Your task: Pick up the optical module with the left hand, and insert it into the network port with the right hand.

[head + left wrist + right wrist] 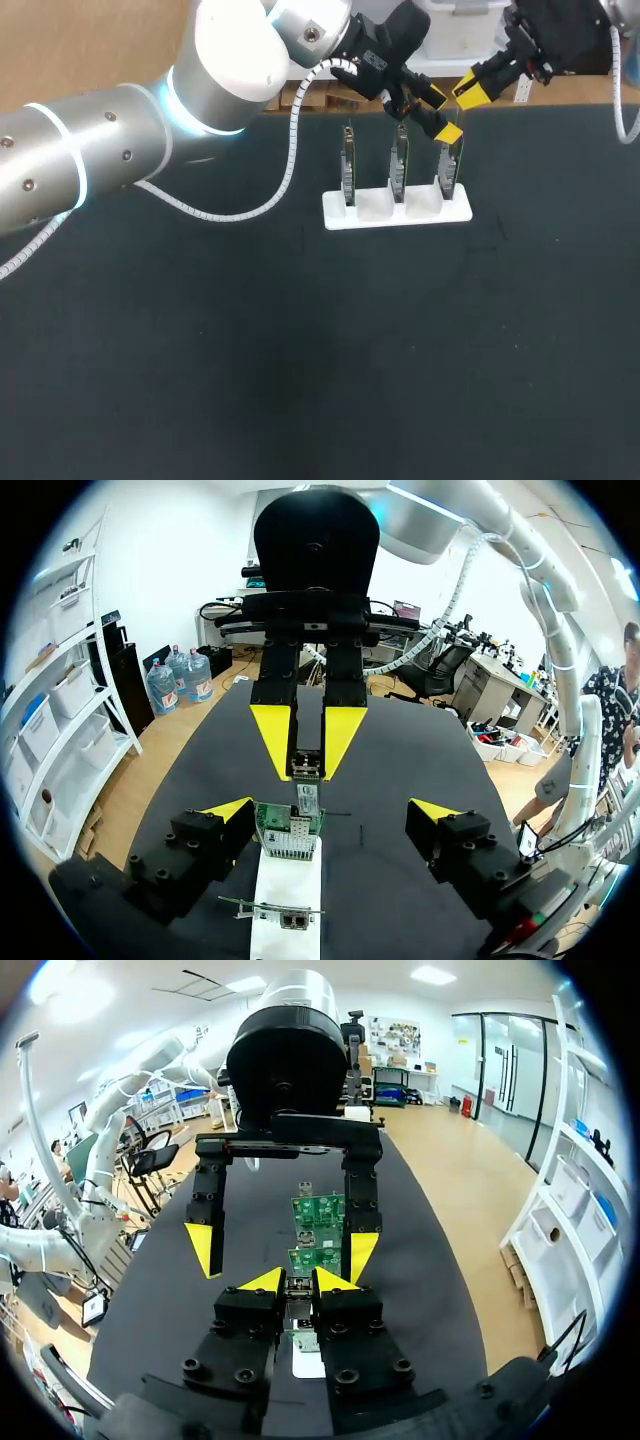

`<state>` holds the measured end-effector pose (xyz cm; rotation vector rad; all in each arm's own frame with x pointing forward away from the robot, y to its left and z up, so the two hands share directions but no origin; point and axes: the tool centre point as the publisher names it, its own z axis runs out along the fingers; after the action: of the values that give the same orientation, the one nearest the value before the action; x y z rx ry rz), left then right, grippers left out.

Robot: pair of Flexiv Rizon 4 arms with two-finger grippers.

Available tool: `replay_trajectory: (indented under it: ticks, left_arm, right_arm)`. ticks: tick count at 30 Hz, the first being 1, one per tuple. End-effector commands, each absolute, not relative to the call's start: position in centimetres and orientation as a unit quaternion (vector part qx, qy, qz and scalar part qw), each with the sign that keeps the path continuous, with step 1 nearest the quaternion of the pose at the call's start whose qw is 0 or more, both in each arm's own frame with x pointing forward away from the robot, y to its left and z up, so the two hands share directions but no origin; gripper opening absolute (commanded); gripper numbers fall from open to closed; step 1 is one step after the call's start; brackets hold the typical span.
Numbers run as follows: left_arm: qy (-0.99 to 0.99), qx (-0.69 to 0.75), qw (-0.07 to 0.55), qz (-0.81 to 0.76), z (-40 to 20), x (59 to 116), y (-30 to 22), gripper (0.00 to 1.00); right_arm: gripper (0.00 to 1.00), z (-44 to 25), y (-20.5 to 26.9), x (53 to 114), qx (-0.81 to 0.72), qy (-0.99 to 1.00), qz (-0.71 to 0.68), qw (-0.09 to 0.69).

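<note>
Silvery optical module (308, 800) pinched in right gripper (308, 765) above green network card (288, 832); left gripper (330, 808) wide, empty. Descend plumb.

Black table (250, 380); white rack (397, 210) standing near far edge.

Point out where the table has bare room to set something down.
Bare: the broad mat in front of the white rack, and the strip at the rack's right. Crowded: over the three boards, where the left claw and right claw meet.
</note>
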<state>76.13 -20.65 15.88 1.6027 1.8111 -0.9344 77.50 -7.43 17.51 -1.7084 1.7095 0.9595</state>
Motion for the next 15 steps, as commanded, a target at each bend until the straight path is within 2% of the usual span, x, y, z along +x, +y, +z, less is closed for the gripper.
replay_trajectory:
  ticks: [1,15]
  left_arm:
    - [0.672,0.595,0.271,-0.346,15.86,76.15,-20.68,1.00]
    - [0.672,0.595,0.271,-0.346,15.86,76.15,-20.68,1.00]
  right_arm:
    - [0.00,17.56,-7.52,77.10,-0.632,0.636,0.351,0.271]
    - [0.00,17.48,-7.64,77.15,-0.629,0.637,0.351,0.272]
